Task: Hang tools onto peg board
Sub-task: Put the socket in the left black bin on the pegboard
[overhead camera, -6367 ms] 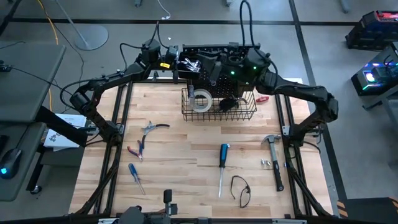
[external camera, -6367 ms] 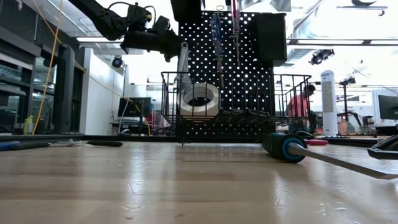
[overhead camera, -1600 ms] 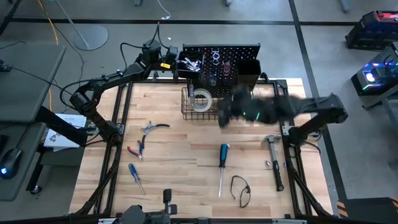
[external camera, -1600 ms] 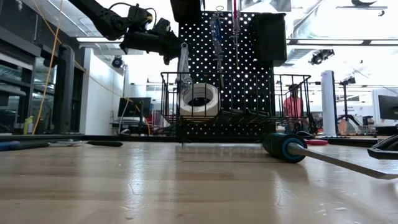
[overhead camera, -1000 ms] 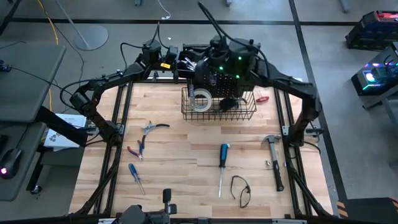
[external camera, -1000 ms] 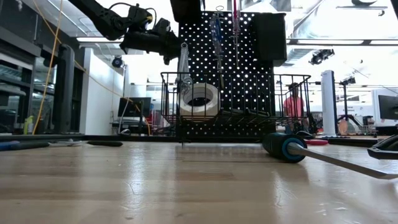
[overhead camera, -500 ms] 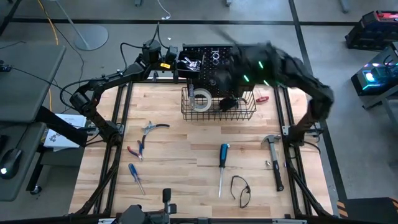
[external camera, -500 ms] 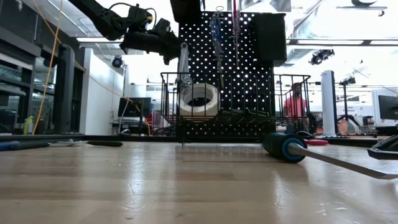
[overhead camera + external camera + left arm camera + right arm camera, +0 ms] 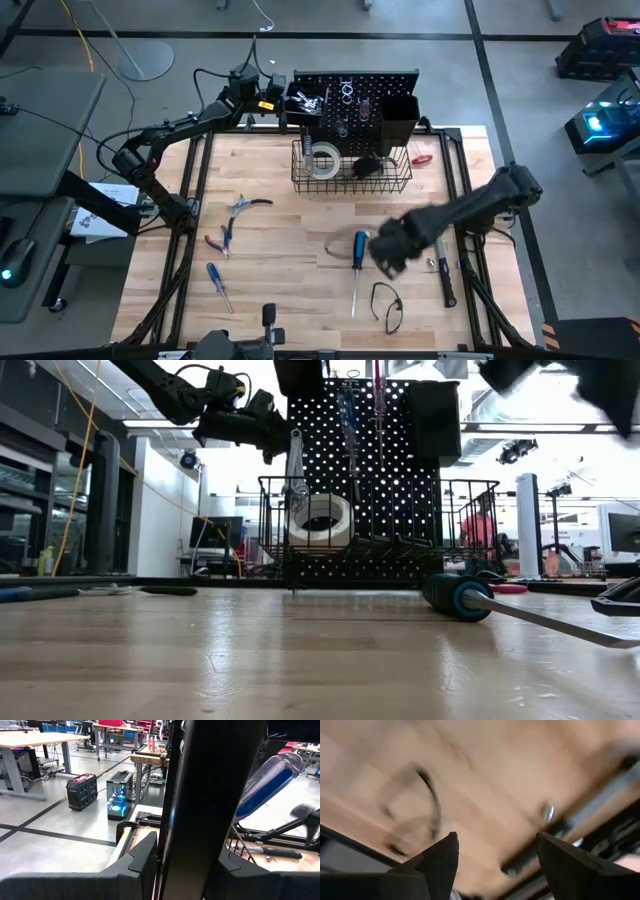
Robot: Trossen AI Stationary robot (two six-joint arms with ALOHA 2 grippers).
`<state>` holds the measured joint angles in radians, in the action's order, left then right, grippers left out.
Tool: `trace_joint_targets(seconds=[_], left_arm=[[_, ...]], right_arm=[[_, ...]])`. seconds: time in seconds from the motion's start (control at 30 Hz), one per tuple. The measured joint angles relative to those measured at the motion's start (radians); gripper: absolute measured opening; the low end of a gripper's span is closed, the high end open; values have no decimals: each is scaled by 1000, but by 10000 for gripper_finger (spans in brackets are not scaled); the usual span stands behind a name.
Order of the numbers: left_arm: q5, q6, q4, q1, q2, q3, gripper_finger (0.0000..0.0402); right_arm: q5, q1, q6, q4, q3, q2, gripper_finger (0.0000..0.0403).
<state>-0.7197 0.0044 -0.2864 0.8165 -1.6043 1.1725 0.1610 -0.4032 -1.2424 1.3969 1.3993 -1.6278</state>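
Note:
The black peg board [image 9: 355, 95] stands at the table's far edge. A blue-handled screwdriver [image 9: 347, 410] hangs on it, and its wire basket [image 9: 350, 178] holds a white tape roll [image 9: 322, 160]. My left gripper [image 9: 270, 438] is at the board's left edge and shut on it. My right gripper [image 9: 388, 252] hovers open, pointing down, blurred, just right of a blue-handled screwdriver [image 9: 357, 262] that lies flat on the table. Nothing is between its fingers [image 9: 440, 862]. A claw hammer [image 9: 443, 258] lies to its right. Pliers [image 9: 222, 238] and a small screwdriver [image 9: 218, 285] lie at the left. My left gripper holds the peg board's left side edge [image 9: 200, 835] pinched between its two fingers [image 9: 145, 862]. It comes at the edge about level, from the table's left side. The upright panel runs straight up through the gap and fills it.
A pair of black-framed glasses lies near the front edge, close to the right gripper. A red tool [image 9: 422, 158] lies right of the basket. Silver pliers [image 9: 245, 205] lie at the left. A person [image 9: 480, 525] shows in the room behind. Bare wood [image 9: 290, 250] lies mid-table.
My right arm has swung fast from the peg board toward the table's near edge and down. It has tipped over to point at the tabletop beside the blue-handled screwdriver. The tools on the table lie as before.

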Motion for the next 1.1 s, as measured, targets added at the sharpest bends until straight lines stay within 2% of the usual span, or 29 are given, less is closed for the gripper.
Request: trace_joint_targets(seconds=[0.1, 0.2, 0.33, 0.47, 0.83, 0.97, 1.1], left_arm=[[0, 0, 0, 0, 0, 0, 108], [0, 0, 1, 0, 0, 0, 108], [0, 0, 2, 0, 0, 0, 108], [0, 0, 3, 1, 0, 0, 108], [0, -29, 5, 1, 0, 0, 108], [1, -29, 6, 1, 0, 0, 108], [9, -29, 6, 1, 0, 0, 108]], right_arm=[[92, -28, -18, -111, -215, 38, 252], [101, -27, -48, -174, -388, 74, 252], [124, -14, -40, -311, -546, 134, 252], [142, -9, -36, -440, -638, 149, 252], [153, -10, -65, -599, -796, 152, 249], [160, -10, -108, -618, -825, 154, 213], [148, -10, -107, -596, -831, 154, 127]])
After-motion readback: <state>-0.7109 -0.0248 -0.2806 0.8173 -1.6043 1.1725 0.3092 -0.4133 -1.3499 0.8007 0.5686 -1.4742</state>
